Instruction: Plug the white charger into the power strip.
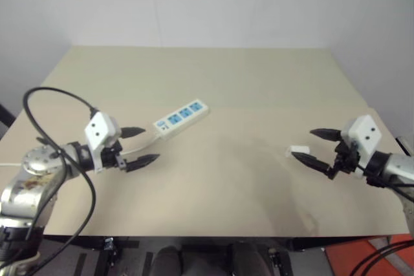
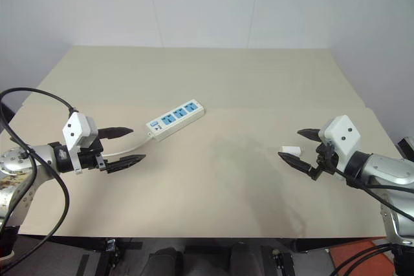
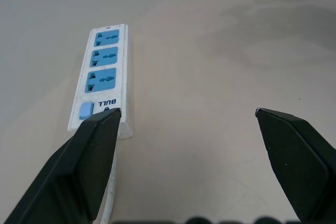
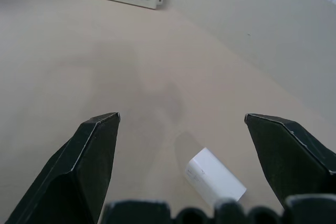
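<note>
Beige tabletop [image 1: 213,192] fills the scene, backed by a plain pale wall [image 1: 213,4] at its far edge. On the left half of the table lies the power strip [image 1: 182,118], a long white bar with three blue socket panels, set at a slant so its far end points right. A thin white cord [image 2: 119,154] leaves its near end. The left gripper [image 1: 139,145] hovers just near-left of that end, its two black fingers spread wide and holding nothing. On the right side, well apart from the strip, the white charger [image 2: 292,150] lies on its side on the table. The right gripper [image 2: 299,147] hangs at it, fingers spread wide, the charger below them and not grasped.
</note>
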